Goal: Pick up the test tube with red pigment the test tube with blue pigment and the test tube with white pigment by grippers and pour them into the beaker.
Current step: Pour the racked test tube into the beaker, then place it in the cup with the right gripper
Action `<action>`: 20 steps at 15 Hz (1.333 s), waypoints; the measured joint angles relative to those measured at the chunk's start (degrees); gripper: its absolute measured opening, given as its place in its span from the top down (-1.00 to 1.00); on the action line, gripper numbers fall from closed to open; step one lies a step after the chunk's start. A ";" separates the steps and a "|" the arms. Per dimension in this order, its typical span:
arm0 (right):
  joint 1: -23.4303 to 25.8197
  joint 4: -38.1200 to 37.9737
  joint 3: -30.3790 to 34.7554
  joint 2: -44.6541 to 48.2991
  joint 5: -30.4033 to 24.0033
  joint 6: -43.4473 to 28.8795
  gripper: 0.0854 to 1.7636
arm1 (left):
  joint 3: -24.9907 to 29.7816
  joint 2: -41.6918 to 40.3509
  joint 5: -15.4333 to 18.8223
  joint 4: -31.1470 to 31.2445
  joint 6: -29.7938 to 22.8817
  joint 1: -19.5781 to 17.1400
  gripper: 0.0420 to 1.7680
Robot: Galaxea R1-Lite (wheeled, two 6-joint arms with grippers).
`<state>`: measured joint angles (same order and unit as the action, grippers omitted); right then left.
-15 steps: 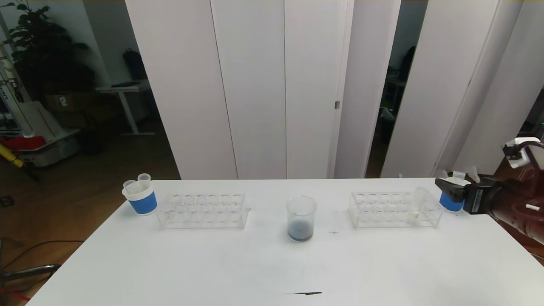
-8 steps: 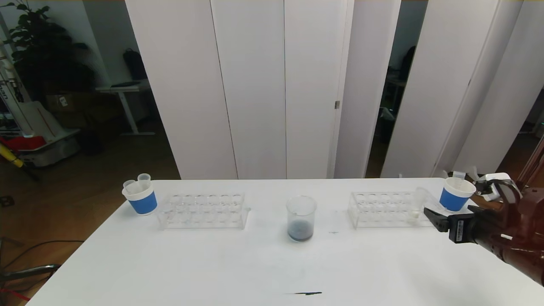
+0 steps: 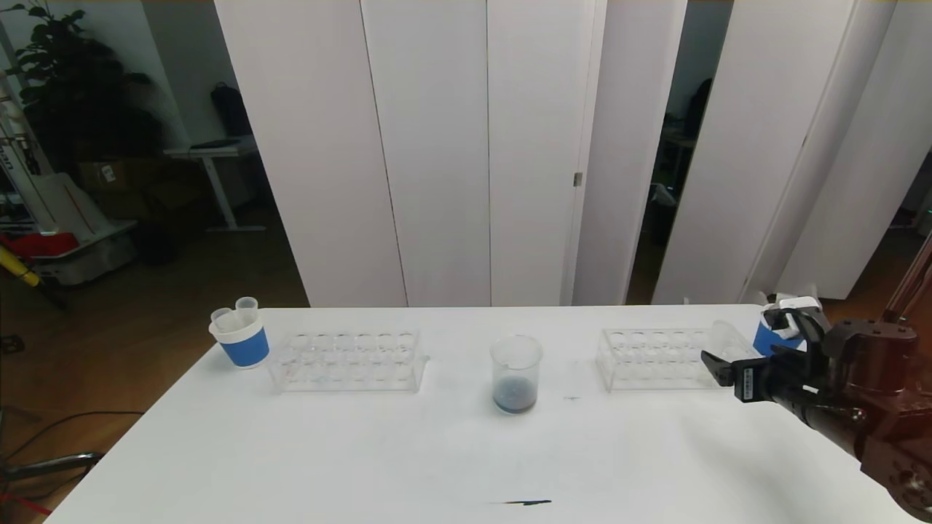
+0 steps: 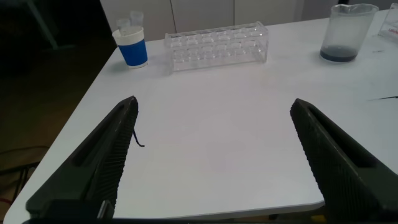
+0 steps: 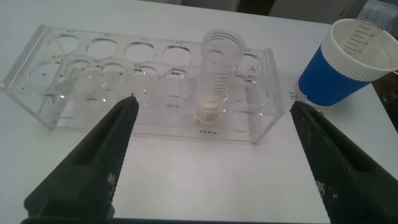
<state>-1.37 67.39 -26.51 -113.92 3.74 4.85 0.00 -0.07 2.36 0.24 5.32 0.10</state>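
1. Hovering wide open at the head view's right edge, the right gripper [image 3: 717, 367] is facing the clear plastic rack [image 5: 149, 87] holding the white-pigment test tube [image 5: 217, 78].
2. Sitting at table centre is the clear glass beaker [image 3: 516, 373], dark liquid inside.
3. Gaping wide, the left gripper [image 4: 214, 155] is idling low.

You are looking at the right arm [image 3: 866, 407] showing as dark, glossy, rounded housings, with a black block near its wrist wearing a small white label with dark print. The right gripper [image 5: 211, 155] is showing two black, wedge-shaped fingers with a fine ribbed texture. The left gripper [image 4: 214, 158] is showing the same pair of black, finely textured, tapering fingers [image 4: 93, 168].
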 joint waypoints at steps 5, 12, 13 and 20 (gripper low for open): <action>-0.15 -0.05 -6.78 -5.97 0.59 0.55 -0.98 | 0.00 0.00 -0.02 0.00 0.00 0.00 -0.98; 0.07 0.39 -11.17 -10.50 0.63 0.57 -0.98 | 0.00 0.00 0.00 0.02 0.02 0.00 -0.98; 0.05 0.74 -11.48 -10.78 0.61 0.55 -0.98 | 0.00 0.00 -0.02 0.00 0.02 0.00 -0.98; 0.13 4.52 -12.20 -13.23 0.59 -0.15 0.62 | 0.00 0.00 -0.02 -0.02 0.00 0.00 -0.98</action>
<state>-1.23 71.91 -38.72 -127.15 4.33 4.71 0.00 -0.07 2.34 0.22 5.32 0.10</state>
